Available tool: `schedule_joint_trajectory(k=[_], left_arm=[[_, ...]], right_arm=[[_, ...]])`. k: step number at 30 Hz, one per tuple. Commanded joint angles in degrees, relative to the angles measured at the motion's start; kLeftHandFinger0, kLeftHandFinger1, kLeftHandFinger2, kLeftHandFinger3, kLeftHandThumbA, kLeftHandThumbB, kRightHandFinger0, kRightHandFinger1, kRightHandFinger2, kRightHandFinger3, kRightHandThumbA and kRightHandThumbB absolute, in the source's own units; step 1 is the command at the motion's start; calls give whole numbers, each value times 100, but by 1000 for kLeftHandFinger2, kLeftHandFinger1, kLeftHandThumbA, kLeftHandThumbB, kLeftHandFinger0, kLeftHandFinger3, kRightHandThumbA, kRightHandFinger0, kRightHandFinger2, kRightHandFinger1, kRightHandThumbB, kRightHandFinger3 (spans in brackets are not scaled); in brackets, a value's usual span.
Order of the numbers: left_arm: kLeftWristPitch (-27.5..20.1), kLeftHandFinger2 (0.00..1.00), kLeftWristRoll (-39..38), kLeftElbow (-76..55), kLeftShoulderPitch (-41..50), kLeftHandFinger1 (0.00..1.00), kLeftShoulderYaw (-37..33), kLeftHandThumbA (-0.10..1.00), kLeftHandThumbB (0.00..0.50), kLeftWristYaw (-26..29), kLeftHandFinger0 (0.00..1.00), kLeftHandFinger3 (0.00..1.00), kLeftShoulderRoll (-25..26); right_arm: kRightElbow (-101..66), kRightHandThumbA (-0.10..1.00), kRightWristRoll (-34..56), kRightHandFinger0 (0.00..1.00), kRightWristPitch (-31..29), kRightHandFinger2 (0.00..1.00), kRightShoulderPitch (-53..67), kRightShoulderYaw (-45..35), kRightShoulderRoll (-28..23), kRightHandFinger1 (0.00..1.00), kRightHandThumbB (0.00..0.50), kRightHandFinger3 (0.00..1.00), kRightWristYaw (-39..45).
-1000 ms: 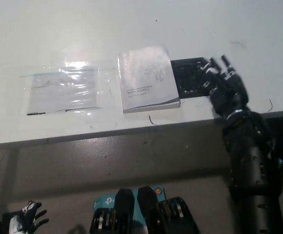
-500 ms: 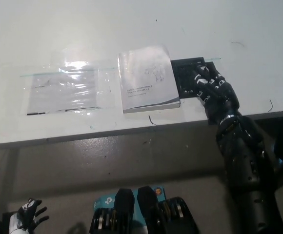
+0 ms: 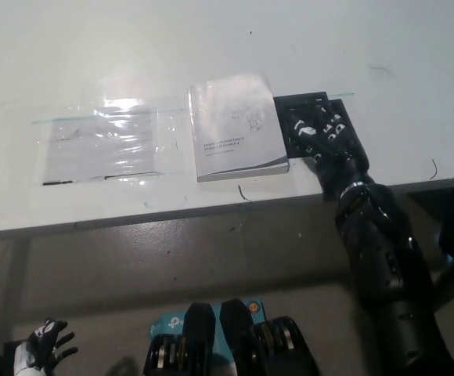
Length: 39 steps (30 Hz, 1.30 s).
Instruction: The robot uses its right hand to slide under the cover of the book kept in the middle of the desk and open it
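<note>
Head view: my right hand (image 3: 325, 139) hovers low, fingers spread, holding nothing, just beside the closed book (image 3: 235, 125) (mid-counter (image 3: 211, 39)). Left hand (image 3: 43, 345) idles low, open.

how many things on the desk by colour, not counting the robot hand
white: 1, the closed book
black: 2, overlapping flat pads beside the book, partly under the right robot hand
clear: 1, a plastic sleeve holding paper
total: 4
</note>
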Motion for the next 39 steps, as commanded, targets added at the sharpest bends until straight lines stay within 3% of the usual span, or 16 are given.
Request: schedule_joint_trajectory(k=[1, 5, 10, 13, 18, 20, 24, 27, 28, 32, 36, 39], left_arm=[[-56, 529, -15, -108, -78, 464, -47, 846, 366, 103, 371, 514, 75], [-98, 548, -10, -60, -80, 481, -60, 859, 336, 68, 391, 517, 80], [-78, 553, -47, -124, -70, 495, -52, 850, 295, 32, 419, 529, 79], [-27, 561, 19, -121, -95, 496, -103, 867, 299, 60, 396, 592, 110], [-51, 570, 26, -126, -77, 500, -136, 864, 353, 79, 399, 589, 93], [-9, 577, 28, -175, -54, 506, -147, 862, 368, 114, 400, 579, 86], [20, 581, -10, -158, -47, 498, -129, 849, 361, 138, 394, 585, 102], [-28, 538, 2, -118, -43, 450, -138, 859, 342, 152, 382, 514, 112], [-117, 565, 19, -65, -21, 492, -173, 879, 330, 70, 423, 522, 129], [-137, 542, -19, 9, -22, 489, -160, 867, 331, 75, 402, 516, 137], [-99, 597, -48, 60, -8, 526, -163, 894, 296, 39, 421, 643, 165], [-103, 578, -18, 59, 12, 511, -168, 877, 282, 104, 409, 615, 165]], right_arm=[[-17, 861, -58, 928, -248, 1000, -417, 50, 145, 1000, 190, 1000, 332], [7, 911, -146, 969, -225, 1000, -405, 100, 182, 1000, 194, 1000, 391], [82, 895, -134, 935, -187, 1000, -396, 19, 238, 1000, 211, 1000, 344], [143, 927, -203, 893, -247, 1000, -413, 30, 241, 1000, 202, 1000, 329], [154, 910, -195, 881, -327, 1000, -298, 12, 333, 1000, 205, 1000, 357], [197, 912, -270, 863, -309, 1000, -273, 60, 350, 1000, 227, 1000, 326], [252, 889, -279, 818, -285, 1000, -344, 72, 396, 1000, 239, 1000, 394], [226, 869, -321, 735, -258, 1000, -520, 97, 444, 1000, 254, 1000, 386], [181, 842, -254, 758, -213, 1000, -526, 62, 475, 1000, 266, 1000, 407], [60, 859, -385, 778, -95, 1000, -647, 195, 521, 1000, 258, 1000, 377], [41, 882, -554, 747, -123, 1000, -840, 377, 570, 1000, 252, 1000, 384], [19, 860, -524, 752, -116, 1000, -894, 394, 612, 1000, 257, 1000, 392]])
